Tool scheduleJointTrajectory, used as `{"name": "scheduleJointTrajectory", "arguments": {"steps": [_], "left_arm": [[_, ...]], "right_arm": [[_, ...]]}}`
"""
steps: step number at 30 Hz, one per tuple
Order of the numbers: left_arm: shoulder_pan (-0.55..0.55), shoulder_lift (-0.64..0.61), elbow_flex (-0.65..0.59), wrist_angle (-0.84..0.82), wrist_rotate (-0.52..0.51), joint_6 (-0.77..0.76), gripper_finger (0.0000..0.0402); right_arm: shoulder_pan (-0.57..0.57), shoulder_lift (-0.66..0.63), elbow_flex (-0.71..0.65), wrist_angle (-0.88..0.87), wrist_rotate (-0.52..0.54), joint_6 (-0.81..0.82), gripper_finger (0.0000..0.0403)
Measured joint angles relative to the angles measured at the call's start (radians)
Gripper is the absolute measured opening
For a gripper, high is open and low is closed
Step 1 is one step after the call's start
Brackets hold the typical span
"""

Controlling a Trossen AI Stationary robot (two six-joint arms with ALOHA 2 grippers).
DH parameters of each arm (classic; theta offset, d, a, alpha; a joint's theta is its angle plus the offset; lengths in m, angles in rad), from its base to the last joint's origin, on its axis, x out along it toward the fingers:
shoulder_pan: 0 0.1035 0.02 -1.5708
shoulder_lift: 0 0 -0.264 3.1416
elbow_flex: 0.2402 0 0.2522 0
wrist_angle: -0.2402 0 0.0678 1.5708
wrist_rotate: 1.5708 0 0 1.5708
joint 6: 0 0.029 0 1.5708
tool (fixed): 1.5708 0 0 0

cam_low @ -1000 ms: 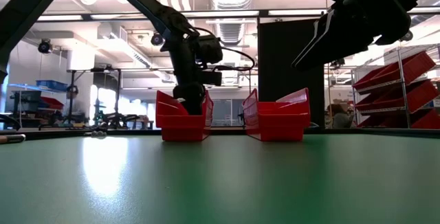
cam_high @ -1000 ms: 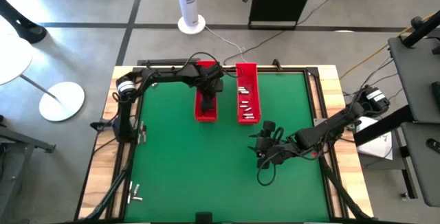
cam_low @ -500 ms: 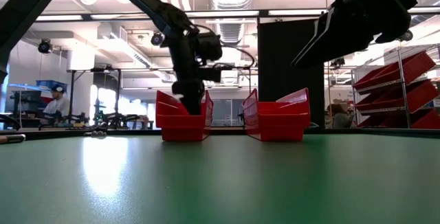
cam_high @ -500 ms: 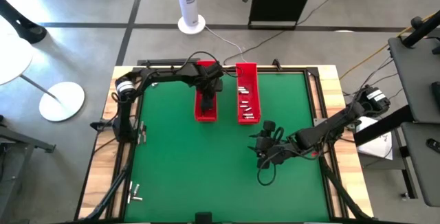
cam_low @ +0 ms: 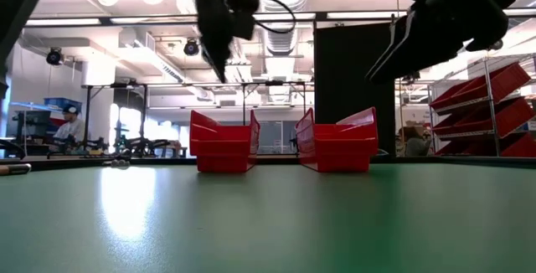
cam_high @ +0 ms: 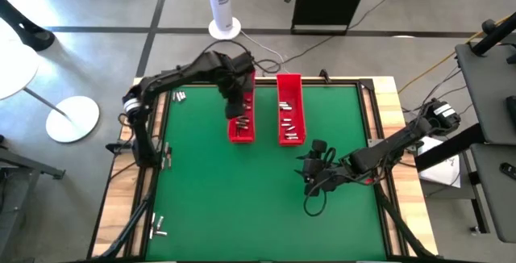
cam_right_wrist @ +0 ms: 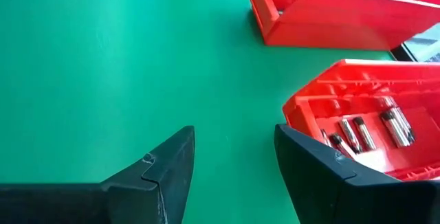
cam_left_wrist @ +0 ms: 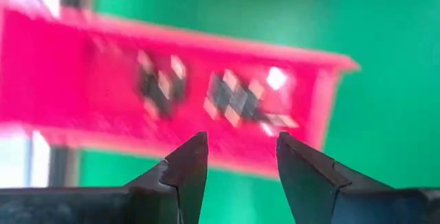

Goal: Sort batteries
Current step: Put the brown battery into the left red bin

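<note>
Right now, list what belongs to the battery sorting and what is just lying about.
Part of the job:
- batteries in the right red tray
- batteries in the left red tray
- left gripper, open above it
- right gripper, open, waiting

Lying about:
- white tower fan
- black cabinet

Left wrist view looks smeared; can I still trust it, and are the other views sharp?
Left wrist view: motion blur smears the long red tray and the small batteries inside. Right wrist view: crisp. Low view: ceiling-light glare on the green table.

glossy red plastic trays [cam_right_wrist: 357, 18], shiny metal batteries [cam_right_wrist: 393, 126] (silvery), matt green tbl mat [cam_high: 226, 198], wood edge [cam_high: 397, 106]
</note>
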Motion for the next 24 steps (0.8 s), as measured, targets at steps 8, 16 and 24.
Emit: {"name": "scheduleJointTrajectory", "arguments": {"steps": [8,16,24], "left_arm": [[-0.093,-0.212,-0.187,-0.152,0.014,-0.392,0.0153],[-0.292,-0.5,-0.563,-0.133,0.014,-0.882,0.0153],[-0.381,-0.678,-0.934,0.019,0.064,-1.196,0.0153]], "right_arm": [[0.0,-0.005,0.0,-0.009,0.0,0.014,0.0204],[0.0,-0.011,0.0,-0.007,-0.001,0.021,0.0206],[0.016,-0.01,0.0,0.008,-0.053,0.076,0.0206]]}}
